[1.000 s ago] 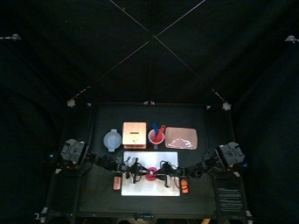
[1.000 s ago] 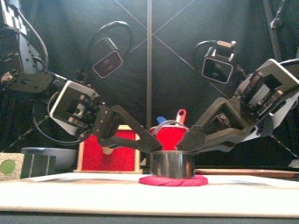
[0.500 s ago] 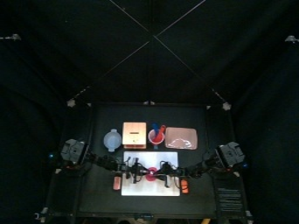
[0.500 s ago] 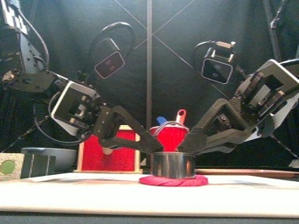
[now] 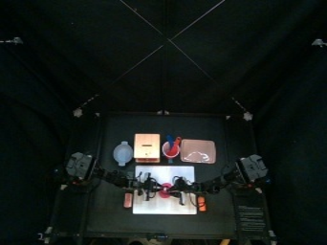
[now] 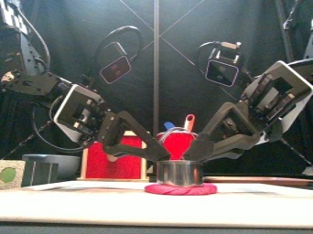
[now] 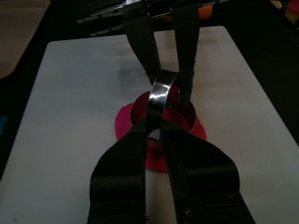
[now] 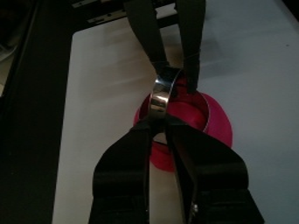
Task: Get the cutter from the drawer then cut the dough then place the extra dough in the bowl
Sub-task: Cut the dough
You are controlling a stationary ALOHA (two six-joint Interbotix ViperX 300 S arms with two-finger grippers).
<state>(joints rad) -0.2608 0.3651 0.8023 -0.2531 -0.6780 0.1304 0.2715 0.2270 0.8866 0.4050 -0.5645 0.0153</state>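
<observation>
Cutting step, by my read: round metal cutter (image 6: 180, 172) stands upright on the red dough disc (image 6: 181, 189), low centre of the front view, on the white cutting board (image 6: 73, 201). Left gripper (image 7: 163, 107) comes in from frame left, jaws drawn together on the cutter's arched handle. Right gripper (image 8: 163, 107) comes from frame right, jaws likewise pinched on the other side of the handle.

Risks from here:
- Uneven push between the two arms tilts the cutter, so one side cuts through and the other doesn't.
- Dough likely soft and tacky. On lift it may come up stuck to the cutter.
- The outer ring looks thin and could tear when picked for the bowl.
- Board may slide if the push has a sideways part.

Count:
- 1 cutter, 1 dough disc, 1 board.
- 1 blue-grey bowl (image 5: 122, 151), left of centre in the top view.
- 1 wooden box (image 5: 147, 145), red drawer front, just right of the bowl.
- 1 red cup (image 5: 171, 147) holding 2 toy knives, one blue, one red.
- 1 pink tray (image 5: 198, 150), right of the cup.
- 2 grippers, both on the cutter.
</observation>
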